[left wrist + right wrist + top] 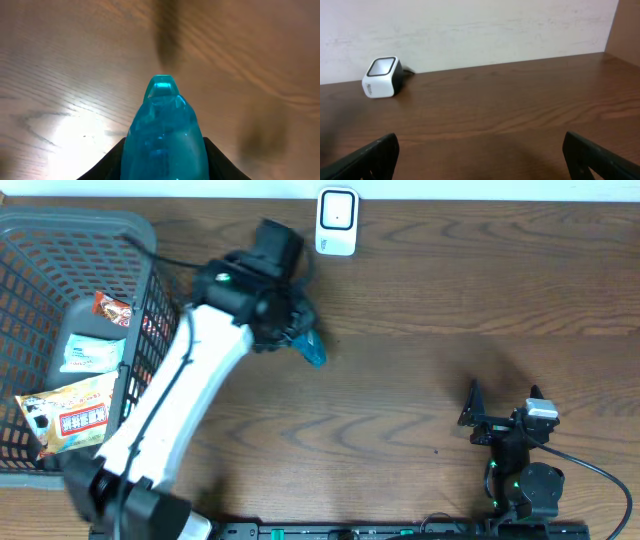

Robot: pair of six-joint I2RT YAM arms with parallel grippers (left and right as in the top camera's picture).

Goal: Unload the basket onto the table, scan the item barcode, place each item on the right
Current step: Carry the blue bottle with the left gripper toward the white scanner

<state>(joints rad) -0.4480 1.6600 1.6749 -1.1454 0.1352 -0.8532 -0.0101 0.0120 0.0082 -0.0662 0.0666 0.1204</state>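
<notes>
One translucent teal plastic item point(162, 135), pinched in left claw point(303, 340), right claw point(482, 156) spread empty

Scanner point(337, 222) behind item point(313, 351); basket point(70, 222) at left

A dark brown wood-grain table point(450, 300) meets a pale, faintly scuffed wall point(485, 30) along its far edge; soft light glares off the wood.

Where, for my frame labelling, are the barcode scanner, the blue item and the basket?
barcode scanner point(337, 222), overhead view, its white top face.
blue item point(163, 135), left wrist view, middle of its translucent body.
basket point(70, 222), overhead view, its far rim.
</notes>
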